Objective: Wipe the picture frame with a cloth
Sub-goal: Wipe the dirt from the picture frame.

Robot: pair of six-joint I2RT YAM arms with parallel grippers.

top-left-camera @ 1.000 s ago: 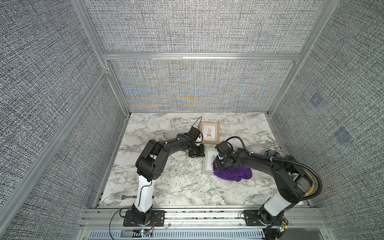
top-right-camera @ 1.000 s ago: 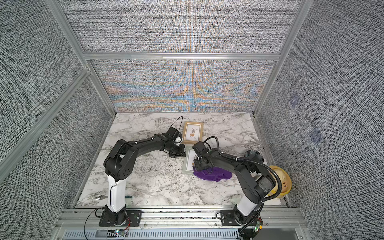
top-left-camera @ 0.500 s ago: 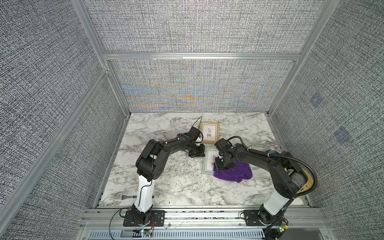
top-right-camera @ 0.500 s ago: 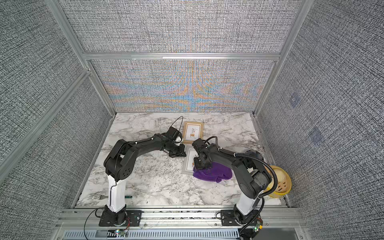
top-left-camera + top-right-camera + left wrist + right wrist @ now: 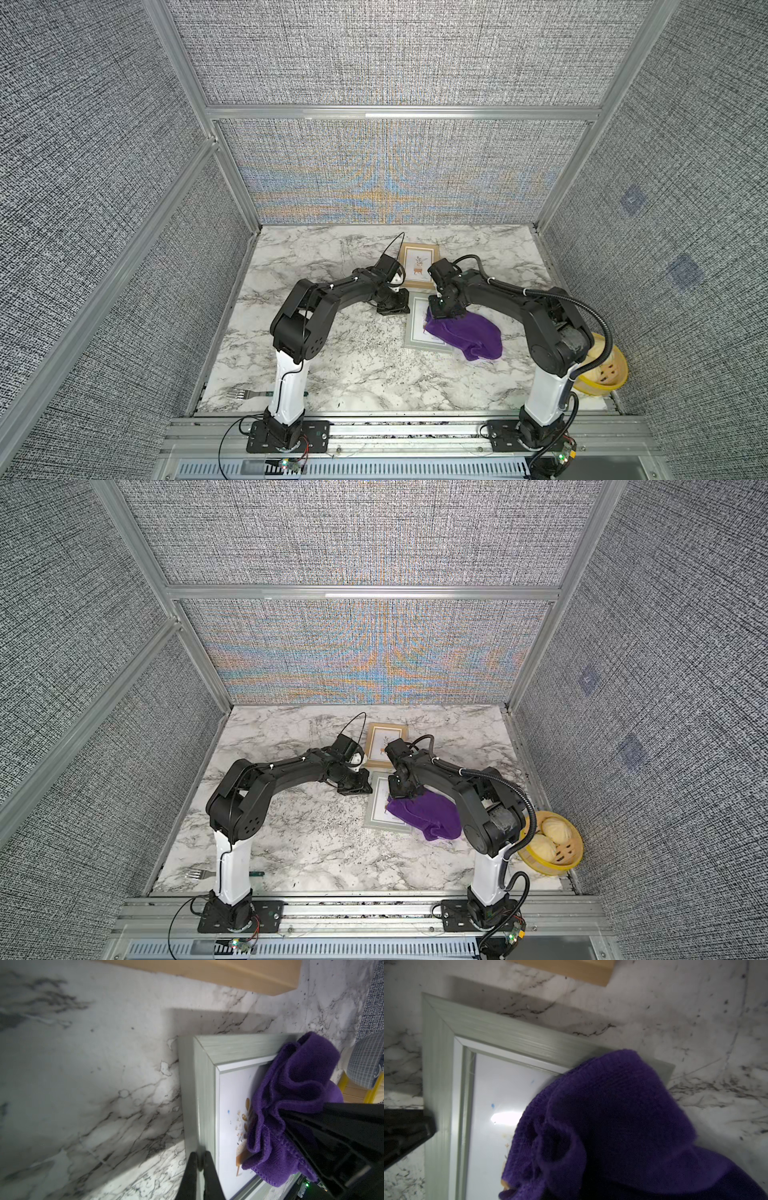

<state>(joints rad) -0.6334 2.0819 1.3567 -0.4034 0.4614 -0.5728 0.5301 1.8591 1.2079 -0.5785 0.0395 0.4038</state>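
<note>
The picture frame (image 5: 415, 337) (image 5: 379, 812) is grey-green and lies flat at mid-table. The purple cloth (image 5: 471, 337) (image 5: 430, 816) covers its right half and spills onto the marble. My right gripper (image 5: 443, 311) (image 5: 401, 791) is shut on the cloth's far end, over the frame's glass. In the right wrist view the cloth (image 5: 612, 1115) hides the fingers beside the frame's corner (image 5: 440, 1059). My left gripper (image 5: 394, 307) (image 5: 355, 787) (image 5: 199, 1160) is shut, its tips resting on the frame's left rim (image 5: 204, 1088), with the cloth (image 5: 295, 1093) beyond.
A second, wooden picture frame (image 5: 419, 259) (image 5: 384, 739) lies just behind the grey one. A yellow steamer basket (image 5: 602, 376) (image 5: 540, 865) with buns stands at the right edge by the right arm's base. A fork (image 5: 245, 392) (image 5: 199, 873) lies at the front left.
My right gripper has drawn the cloth a little toward the far end of the grey frame, and the cloth now trails out flatter behind it. The left arm has stayed put.
</note>
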